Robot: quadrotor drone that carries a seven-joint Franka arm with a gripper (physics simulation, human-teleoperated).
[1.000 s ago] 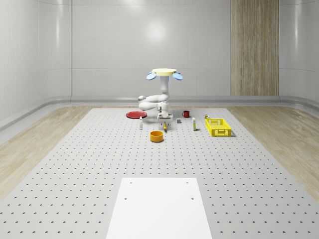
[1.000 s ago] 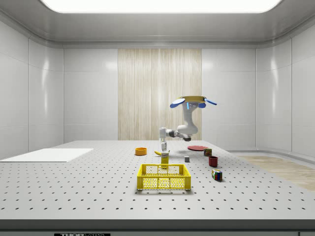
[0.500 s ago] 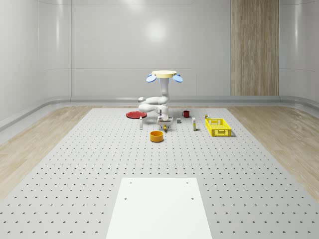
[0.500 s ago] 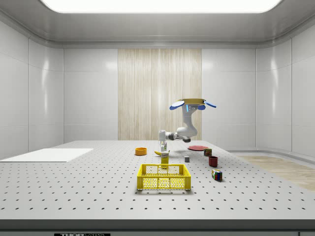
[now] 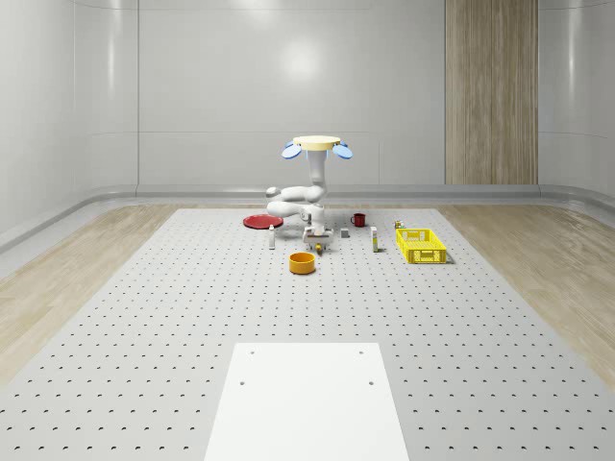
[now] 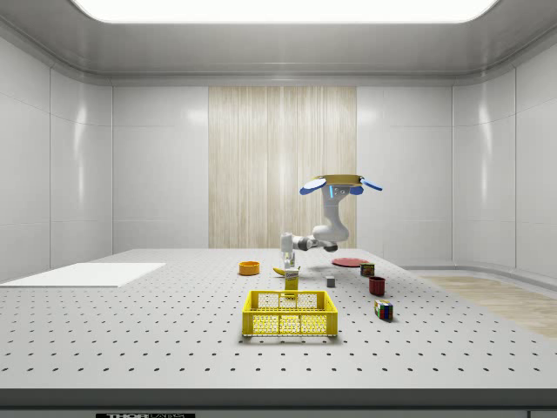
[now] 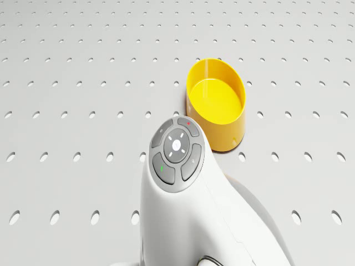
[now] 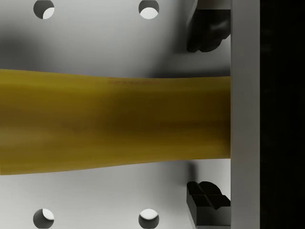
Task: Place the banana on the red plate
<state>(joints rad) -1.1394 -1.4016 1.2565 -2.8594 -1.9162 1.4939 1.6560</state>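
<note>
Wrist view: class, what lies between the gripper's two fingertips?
The banana lies crosswise between the fingertips of the gripper, with bare table showing on either side, in the wrist view.

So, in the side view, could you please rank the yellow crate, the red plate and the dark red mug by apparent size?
1. Yellow crate, though it stands nearest the camera.
2. Red plate, seen edge-on and farther off.
3. Dark red mug.

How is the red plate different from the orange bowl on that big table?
The red plate is flat and shallow, while the orange bowl has tall upright walls. The plate is red and the bowl is orange-yellow. In the whole-scene view the plate lies farther back, toward that view's left, and the bowl sits nearer the camera. Both are round, rest on the table and hold nothing.
</note>
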